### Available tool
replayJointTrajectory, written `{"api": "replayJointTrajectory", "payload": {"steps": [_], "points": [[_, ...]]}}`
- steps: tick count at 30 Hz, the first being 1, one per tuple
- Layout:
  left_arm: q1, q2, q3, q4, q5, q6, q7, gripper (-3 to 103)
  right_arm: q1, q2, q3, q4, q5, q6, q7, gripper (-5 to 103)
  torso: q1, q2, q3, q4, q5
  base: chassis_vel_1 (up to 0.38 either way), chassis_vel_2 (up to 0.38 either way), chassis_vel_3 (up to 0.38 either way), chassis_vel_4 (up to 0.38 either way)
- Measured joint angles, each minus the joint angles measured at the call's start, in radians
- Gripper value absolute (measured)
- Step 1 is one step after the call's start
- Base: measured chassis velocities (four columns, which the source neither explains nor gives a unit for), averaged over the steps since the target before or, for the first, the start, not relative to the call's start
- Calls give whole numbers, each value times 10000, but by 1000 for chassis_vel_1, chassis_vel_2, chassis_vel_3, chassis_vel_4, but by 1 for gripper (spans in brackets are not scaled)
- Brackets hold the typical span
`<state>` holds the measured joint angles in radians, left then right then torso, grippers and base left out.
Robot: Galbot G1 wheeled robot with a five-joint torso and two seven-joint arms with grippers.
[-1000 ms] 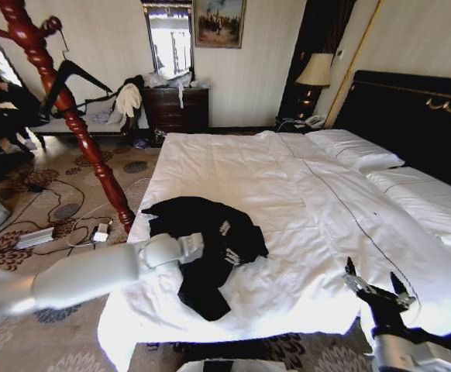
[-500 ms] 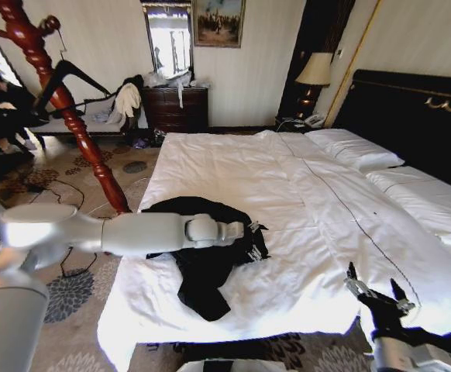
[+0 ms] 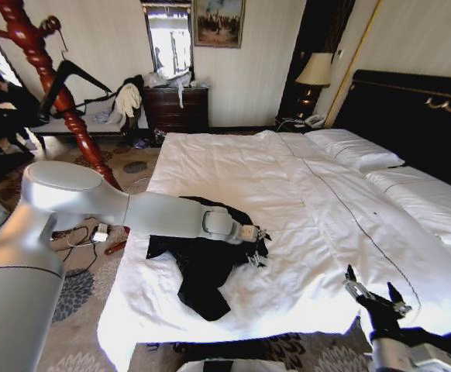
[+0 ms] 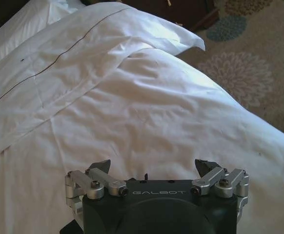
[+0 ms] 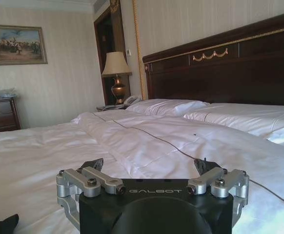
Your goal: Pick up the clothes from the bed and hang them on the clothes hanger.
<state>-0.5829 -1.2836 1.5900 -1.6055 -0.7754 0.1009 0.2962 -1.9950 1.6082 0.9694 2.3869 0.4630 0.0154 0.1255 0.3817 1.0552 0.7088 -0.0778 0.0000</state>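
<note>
1. clothes (image 3: 206, 267): black coat, crumpled heap near foot edge of bed (image 3: 303, 194), robot's left side.
2. handling, est.: soft, limp, light-ish; will sag & trail. best hold: a bunched fold nr collar/shoulder.
3. left gripper (image 3: 258, 246): over heap's right edge, jaws spread wide, nothing held.
4. right gripper (image 3: 374, 290): parked low at bed's near edge, open, empty.
5. clothes hanger (image 3: 72, 77): on wooden stand (image 3: 55, 93), well apart.
</note>
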Motion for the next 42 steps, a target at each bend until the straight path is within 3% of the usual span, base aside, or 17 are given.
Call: {"api": "replayJointTrajectory", "payload": {"steps": [5,12,18,19,23,26,28,31,33,39,42], "points": [[-264,-562,348,474,673,36,1,99,-148,0,132,95,-78,169,7,100,1,0,1,-2,0,0,0,0,0],[-288,-1148,408,993,377,295,-111,103,-194,-1,260,167,-9,196,23,100,1,0,1,0,0,0,0,0,0],[-215,-1695,546,1351,807,355,-245,98,-255,0,230,170,5,270,32,100,0,0,0,-1,2,0,0,0,0],[-122,-1805,569,1508,978,373,-338,89,-254,0,230,169,6,276,33,100,1,-1,1,-1,1,0,0,0,0],[-105,-1911,667,1642,1232,394,-394,85,-229,0,244,167,60,275,46,100,1,0,0,-1,0,0,0,0,0],[-153,-2033,835,1747,1672,410,-420,62,-259,0,358,145,126,279,69,100,1,-1,1,0,0,0,0,0,0],[-147,-2050,835,1757,1674,410,-449,62,-257,0,406,126,127,319,98,100,1,0,0,0,0,0,0,0,0],[-128,-2166,834,1712,1565,451,-521,46,-224,-1,533,73,137,436,212,100,1,0,0,-1,0,0,0,0,0],[-132,-2194,836,1682,1544,467,-527,46,-224,0,544,62,143,443,228,100,1,0,0,-1,0,0,0,0,0],[-240,-2336,901,1498,1440,598,-501,20,-252,0,552,54,132,445,267,100,1,0,0,-1,0,0,0,0,0],[-291,-2300,947,1402,1442,605,-485,19,-252,0,544,55,124,444,273,100,1,0,1,-1,0,0,0,0,0]]}}
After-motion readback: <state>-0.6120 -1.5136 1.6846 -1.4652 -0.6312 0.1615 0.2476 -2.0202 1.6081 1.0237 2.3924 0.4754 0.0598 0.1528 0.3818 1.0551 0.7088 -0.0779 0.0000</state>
